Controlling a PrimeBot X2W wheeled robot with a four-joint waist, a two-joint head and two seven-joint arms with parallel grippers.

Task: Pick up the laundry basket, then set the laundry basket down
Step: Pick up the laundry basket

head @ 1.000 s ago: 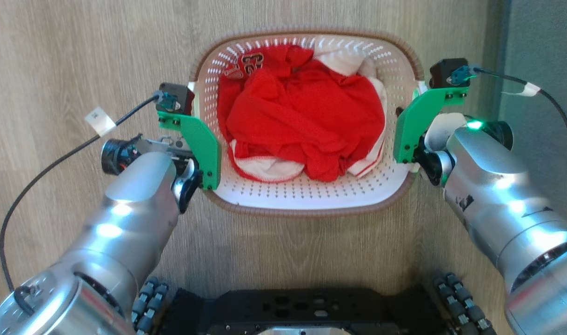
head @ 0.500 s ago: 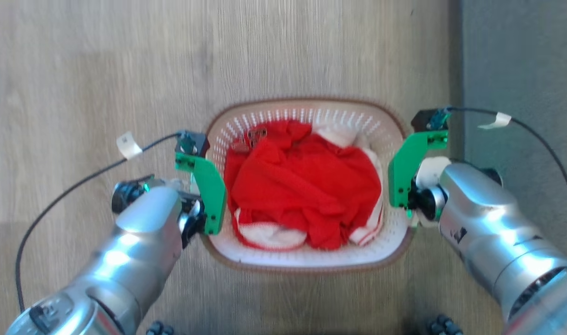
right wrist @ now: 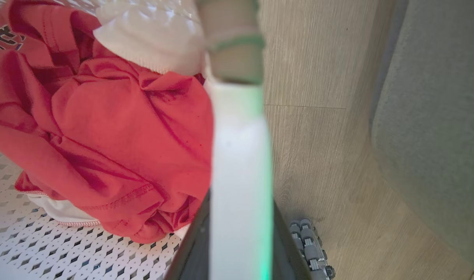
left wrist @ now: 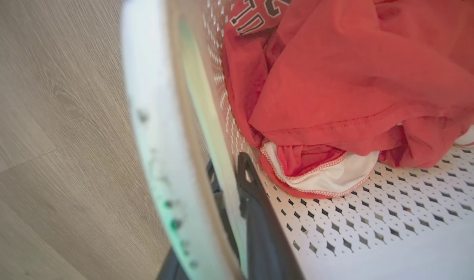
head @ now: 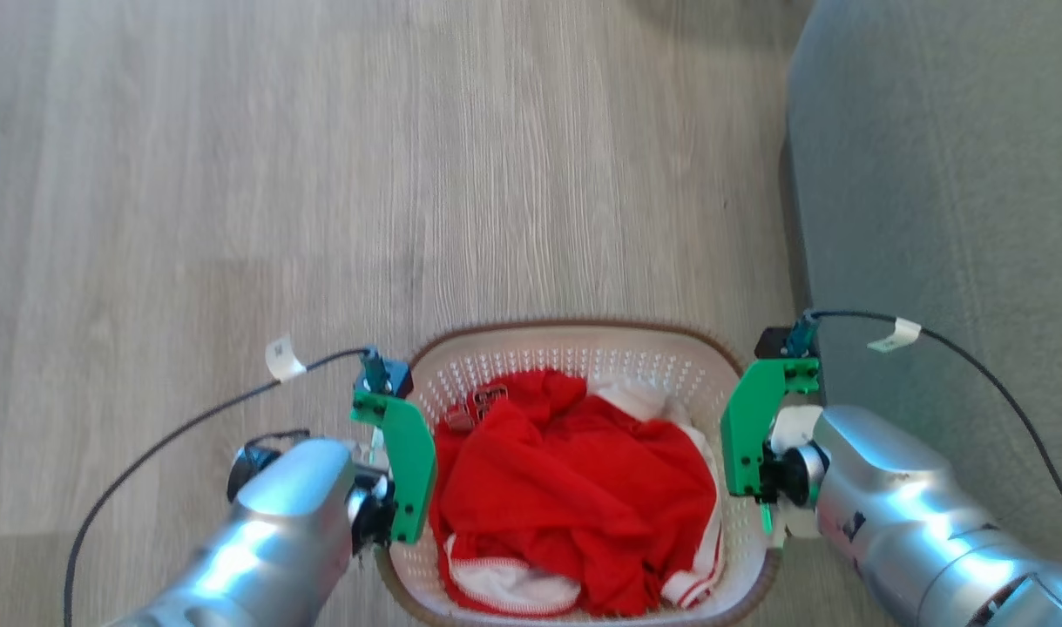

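The laundry basket, white perforated plastic with a brown rim, sits low in the head view between my two arms, with red-and-white clothes heaped inside. My left gripper is shut on the basket's left side, one dark finger inside the wall and the other outside. On the opposite side, my right gripper is shut on the white handle, which runs up between its fingers. In the head view, green camera mounts cover both grips. I cannot tell whether the basket touches the floor.
Pale wood floor stretches ahead and to the left. A grey sofa lies close on the right, beside the right arm. Black cables trail from both wrists. One of my base wheels is below the right grip.
The head camera has moved: the basket and both arms now sit lower and smaller in the picture, my base has left the bottom edge, and more floor lies ahead. Both grips look unchanged.
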